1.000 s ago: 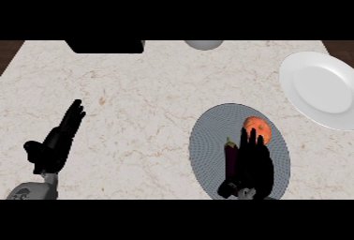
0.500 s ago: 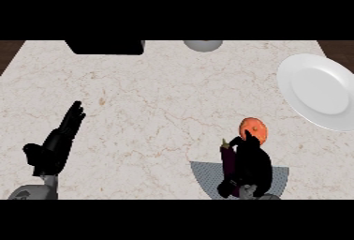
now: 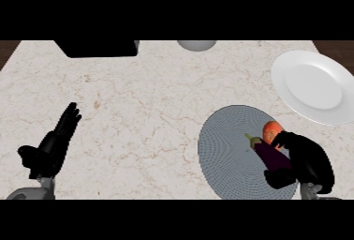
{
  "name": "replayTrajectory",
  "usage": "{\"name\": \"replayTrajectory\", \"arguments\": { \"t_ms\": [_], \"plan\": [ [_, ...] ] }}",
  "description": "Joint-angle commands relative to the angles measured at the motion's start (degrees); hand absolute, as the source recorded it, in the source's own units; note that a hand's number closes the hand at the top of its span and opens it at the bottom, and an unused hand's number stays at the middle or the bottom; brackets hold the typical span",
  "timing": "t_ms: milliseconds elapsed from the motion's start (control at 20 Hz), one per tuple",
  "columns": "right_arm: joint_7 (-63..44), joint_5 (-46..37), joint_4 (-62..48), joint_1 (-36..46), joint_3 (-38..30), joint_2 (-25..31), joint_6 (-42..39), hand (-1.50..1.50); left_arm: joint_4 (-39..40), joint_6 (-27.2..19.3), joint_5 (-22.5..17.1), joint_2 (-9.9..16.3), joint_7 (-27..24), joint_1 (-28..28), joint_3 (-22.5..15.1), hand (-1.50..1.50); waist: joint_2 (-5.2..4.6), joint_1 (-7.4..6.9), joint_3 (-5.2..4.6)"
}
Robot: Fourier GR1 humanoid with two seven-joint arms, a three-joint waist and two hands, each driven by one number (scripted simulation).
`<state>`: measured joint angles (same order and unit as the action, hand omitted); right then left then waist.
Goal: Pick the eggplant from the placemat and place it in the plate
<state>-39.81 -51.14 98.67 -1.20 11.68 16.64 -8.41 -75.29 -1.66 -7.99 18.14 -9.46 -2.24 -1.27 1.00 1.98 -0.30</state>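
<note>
At lower left, left hand (image 3: 50,149) rests on counter (image 3: 152,93), fingers straight and together, holding nothing. Black box (image 3: 97,48) and grey bowl (image 3: 197,44) sit at far edge. Eggplant (image 3: 269,153) lies on mat (image 3: 228,150), beside an orange fruit (image 3: 272,129). Right hand (image 3: 304,161) curls round eggplant. Plate (image 3: 314,86) lies at upper right.

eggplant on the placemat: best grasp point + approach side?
Grip the eggplant across its thick purple middle, probably from above on the right side. It lies flat on the placemat, stem pointing up-left, so the body's long sides are open. The orange object crowds the top end, so stay lower on the body. The right hand is already curled around it there; the left hand rests open.
</note>
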Motion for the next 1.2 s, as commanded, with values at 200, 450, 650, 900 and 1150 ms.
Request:
{"name": "replayTrajectory", "arguments": {
  "t_ms": [200,450,650,900,1150],
  "plan": [
    [23.46,11.76,-4.58,-1.67,-19.86,19.28,1.77,1.50,-0.28,-0.88,-0.20,-0.27,-0.49,1.58,0.78,0.00,-0.56,2.44,1.09],
    [40.70,21.32,-13.12,-2.03,-30.84,26.87,1.36,1.50,-0.72,-0.94,-0.55,-0.74,-0.95,1.68,0.95,0.00,-0.73,1.99,1.10],
    [55.54,28.26,-23.31,-1.13,-40.07,32.52,0.47,1.50,-0.95,0.57,-0.59,-0.26,-0.84,2.08,0.29,0.00,-1.01,0.13,0.90],
    [71.00,33.41,-36.79,2.51,-49.50,39.23,0.43,1.50,-0.62,0.49,-0.13,0.63,0.30,-0.79,0.74,0.00,-1.36,-1.36,0.73],
    [83.21,33.46,-54.82,9.20,-50.07,44.88,-1.37,1.50,0.50,1.51,0.14,-0.98,0.99,-2.92,-0.77,0.00,-1.64,-3.51,0.58]
  ]
}}
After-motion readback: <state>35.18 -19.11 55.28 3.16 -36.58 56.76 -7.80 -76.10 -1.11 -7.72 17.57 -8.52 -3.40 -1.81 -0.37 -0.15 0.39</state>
